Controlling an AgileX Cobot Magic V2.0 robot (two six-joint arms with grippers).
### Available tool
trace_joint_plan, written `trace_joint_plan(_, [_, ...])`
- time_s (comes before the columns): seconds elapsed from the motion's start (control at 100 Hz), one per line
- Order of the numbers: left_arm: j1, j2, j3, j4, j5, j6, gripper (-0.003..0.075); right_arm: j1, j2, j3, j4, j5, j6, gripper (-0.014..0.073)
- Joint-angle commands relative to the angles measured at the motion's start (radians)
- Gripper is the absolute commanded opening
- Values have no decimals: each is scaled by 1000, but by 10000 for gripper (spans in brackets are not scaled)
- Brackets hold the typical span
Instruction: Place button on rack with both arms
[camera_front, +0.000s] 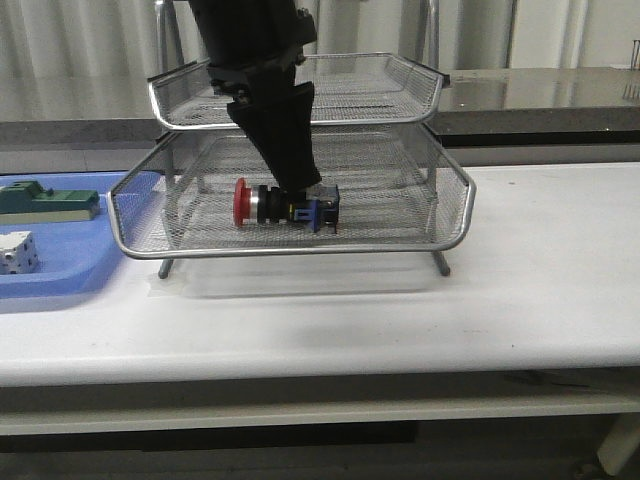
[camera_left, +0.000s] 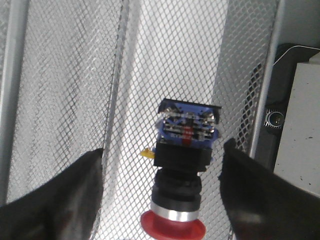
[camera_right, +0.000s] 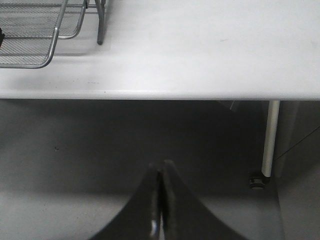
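Your black left tool (camera_left: 162, 195), fingers apart, straddles the red-headed push-button (camera_front: 286, 205) lying in the silver wire-mesh rack (camera_front: 440, 215); lift crookedly and you'll roll it.

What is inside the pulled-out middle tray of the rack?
Only the button, lying on its side on the mesh of the rack, red head leftward. The left gripper straddles it, fingers open, hiding part of its body in the front view.

The left arm (camera_front: 255, 60) reaches down from 12 o'clock, its wrist tilted so the left gripper (camera_left: 162, 192) points toward 5 o'clock, jaws spread wide apart. The right gripper (camera_right: 160, 200) hangs past the bench edge, jaws pressed together with nothing between them.
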Motion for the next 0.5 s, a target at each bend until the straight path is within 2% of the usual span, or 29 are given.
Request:
trace_joint_plan(0.0, [-8,-69,-26,-27,-10,-12,483,-2,9,-31,-15,-60,-5,-71])
trace_joint_plan(0.24, [-6,-138,-26,-27,5,-63,471,-2,9,-31,-15,-60,-5,-71])
trace_joint_plan(0.49, [47,-245,-26,36,28,-242,365,-2,9,-31,-15,-60,-5,-71])
